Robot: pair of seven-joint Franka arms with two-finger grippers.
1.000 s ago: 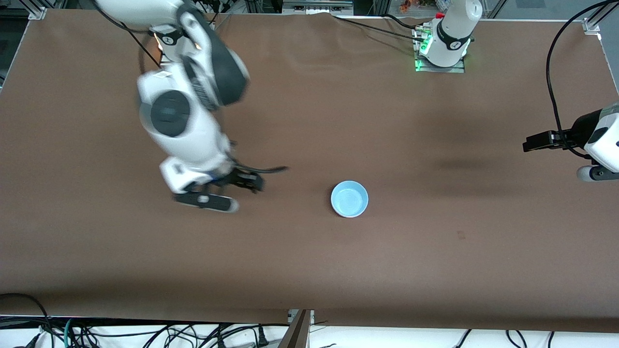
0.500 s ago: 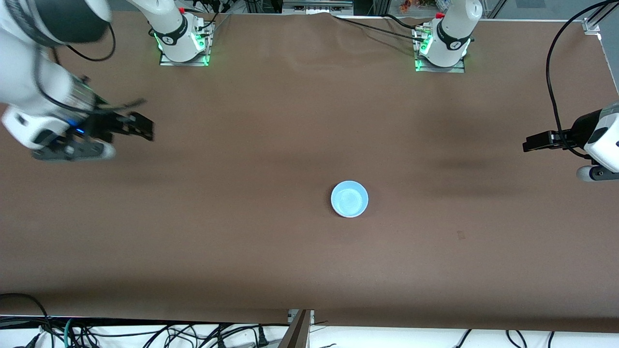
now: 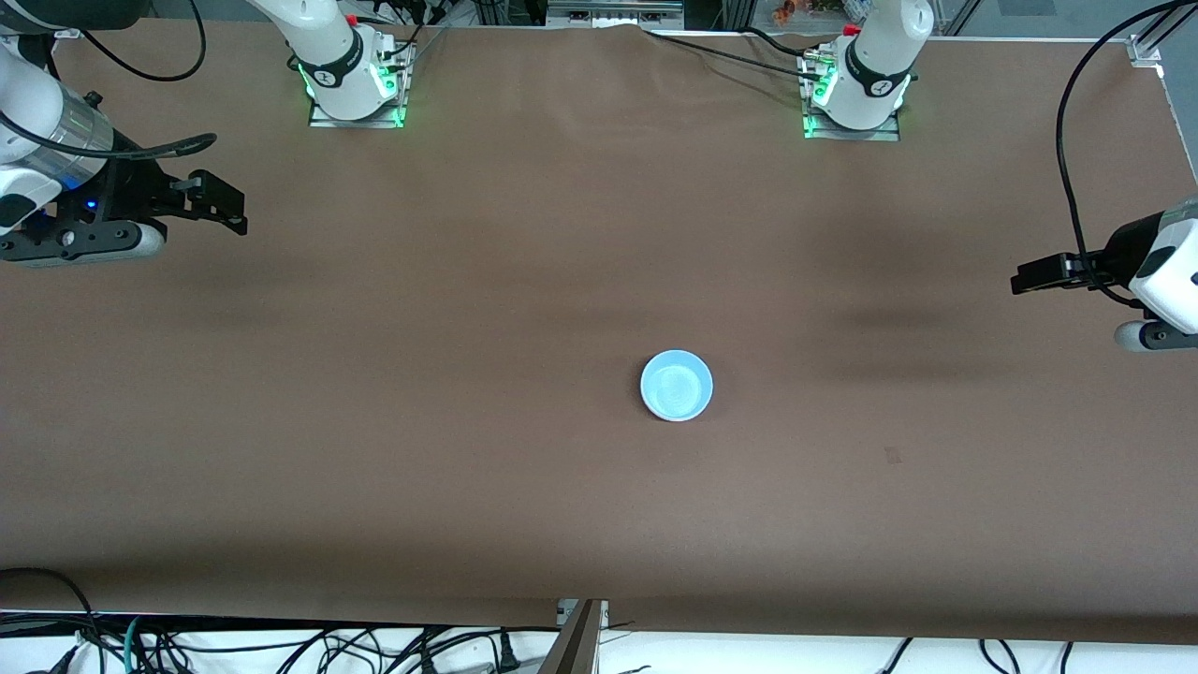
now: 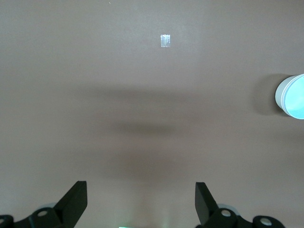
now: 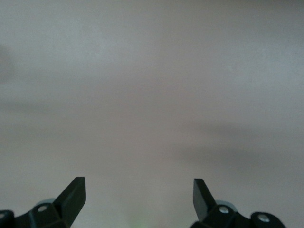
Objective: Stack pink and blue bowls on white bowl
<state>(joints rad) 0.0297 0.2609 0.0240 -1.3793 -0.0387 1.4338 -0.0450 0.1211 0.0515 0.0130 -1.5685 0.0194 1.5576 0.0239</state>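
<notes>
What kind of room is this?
Probably a robot lab: two arms bolted to a brown table, cables along its edge nearest the camera, and one blue bowl near the middle.

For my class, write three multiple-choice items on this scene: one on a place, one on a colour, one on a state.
1. Where is the bowl stack?
A. mid-table
B. at a robot base
C. in a gripper

2. What colour is the top bowl?
A. pink
B. light blue
C. white

3. How is the right gripper?
A. shut on a bowl
B. open, empty
C. shut, empty

Answers:
1 A: the stack sits on the table between both arms.
2 B: blue bowl.
3 B: the right gripper shows spread fingers holding nothing.
</notes>
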